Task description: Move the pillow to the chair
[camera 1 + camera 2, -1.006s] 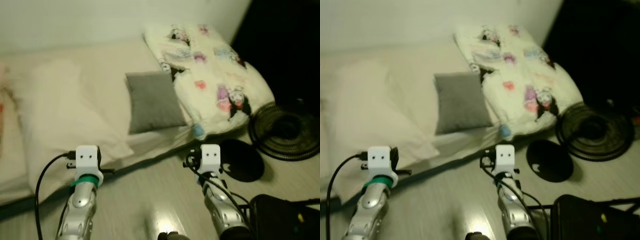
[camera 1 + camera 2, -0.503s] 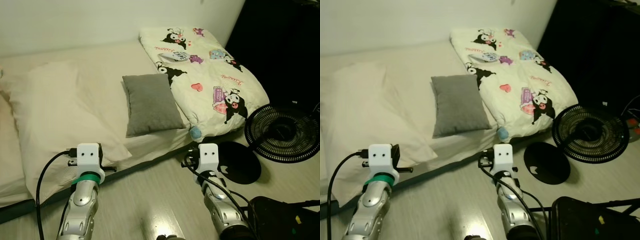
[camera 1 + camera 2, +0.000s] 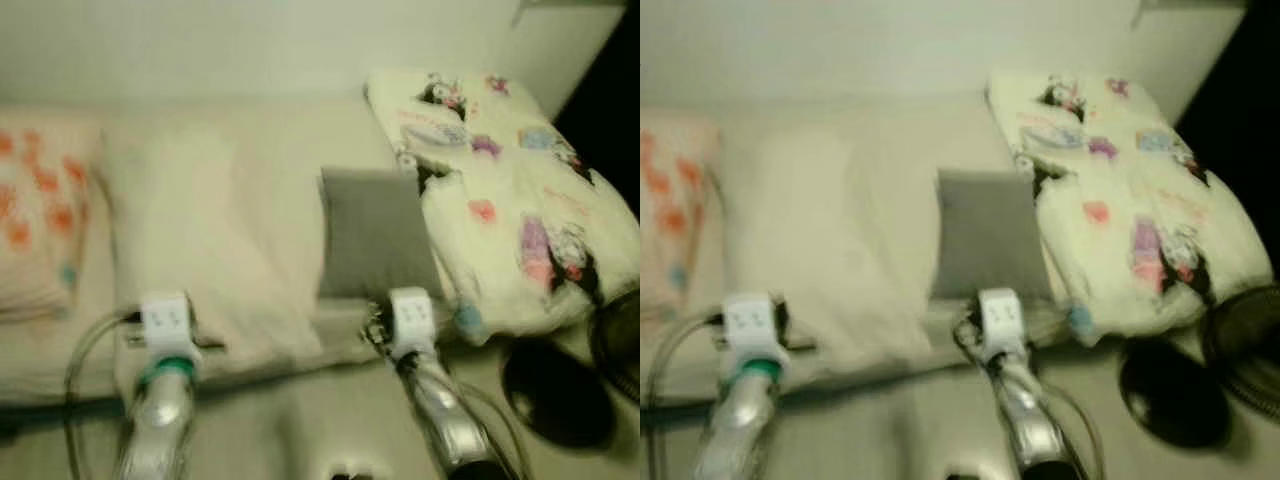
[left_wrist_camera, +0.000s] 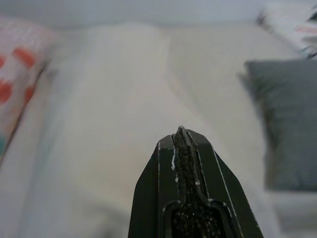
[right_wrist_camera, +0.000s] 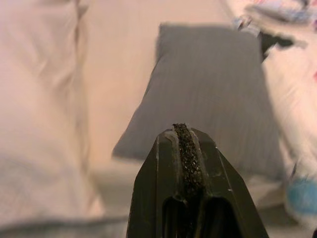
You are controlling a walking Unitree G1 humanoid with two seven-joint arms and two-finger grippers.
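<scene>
A blurred head view over a low bed (image 3: 270, 130): at 9 o'clock lies a pillow with orange spots (image 3: 35, 215), then a long cream pillow (image 3: 200, 240). The left gripper (image 4: 181, 136), fingers pressed together, hangs over the cream pillow near the bed's edge. At centre the grey pillow (image 3: 375, 232) lies flat on the bed, just beside a cartoon-print quilt (image 3: 510, 190) at 2 o'clock. The right gripper (image 5: 183, 134), fingers also pressed together, points at the grey pillow's near edge without touching it. A dark round disc (image 3: 555, 395) sits on the floor at 4 o'clock.
</scene>
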